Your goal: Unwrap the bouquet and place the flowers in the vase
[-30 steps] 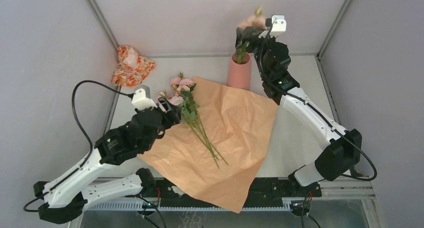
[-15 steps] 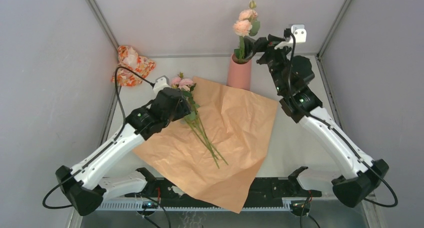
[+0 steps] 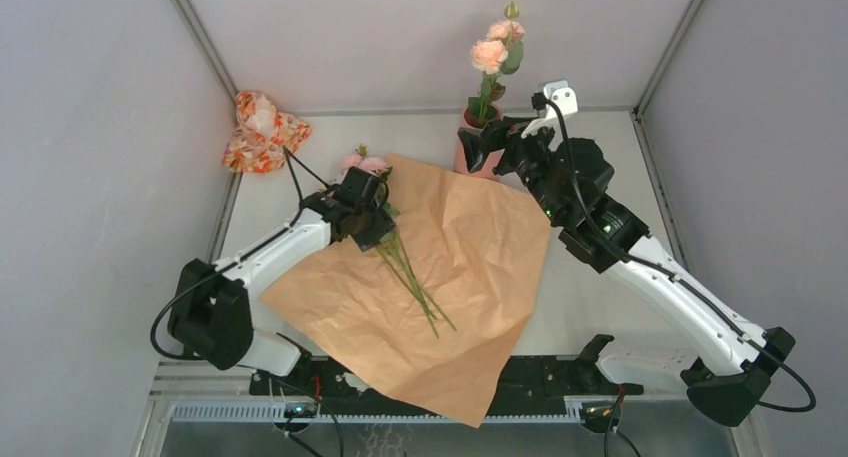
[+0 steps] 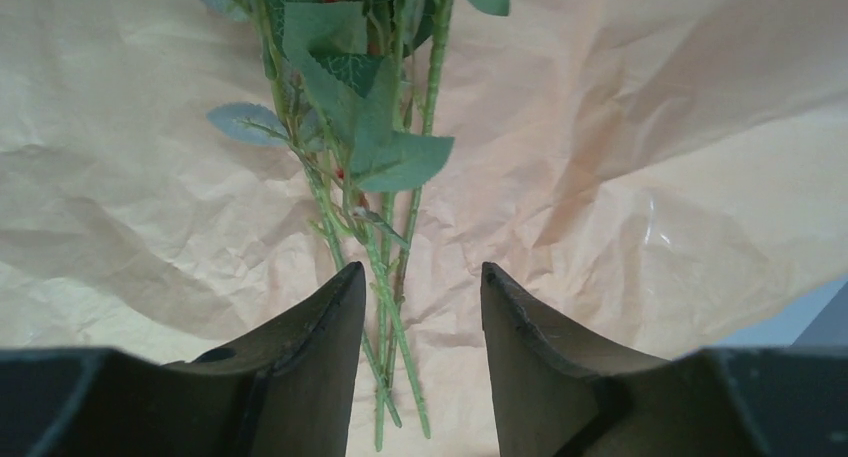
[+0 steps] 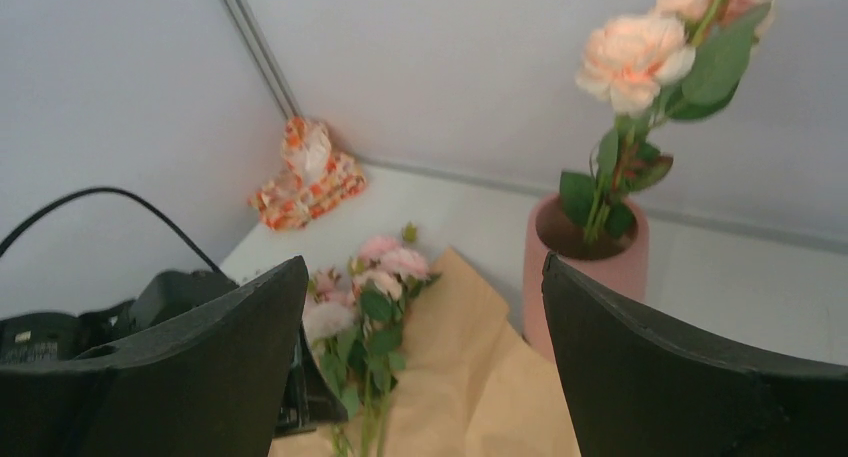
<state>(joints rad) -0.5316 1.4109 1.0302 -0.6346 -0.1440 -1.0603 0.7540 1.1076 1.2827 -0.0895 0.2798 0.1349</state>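
Far left, the patterned bundle (image 3: pixel 262 129) sits in the corner, well apart from the action; the left gripper (image 4: pixel 415 282) is down over the flowers (image 3: pixel 405 262) lying on the paper (image 3: pixel 470 267), jaws half open and straddling the stems below the leaves, nothing pinched yet; further right the vase (image 5: pixel 585 272) stands at the paper's far edge with a few blooms already in it; the right gripper (image 5: pixel 425 267) hovers near it, wide open and empty. Our worry: several thin stems lie side by side between those left jaws, so a squeeze could catch only some of them, or nip the sheet underneath and drag it; with the vase that close to the paper, a dragged sheet might nudge it; a tall cylinder with top-heavy blooms looks easy to tip. Materials: the paper is tan, matte and creased all over; the stems are wiry, green and lightly ridged; the leaves are flat and veined; the blooms are ruffled, pink to peach; the vase is a smooth salmon cylinder with a small round mouth.
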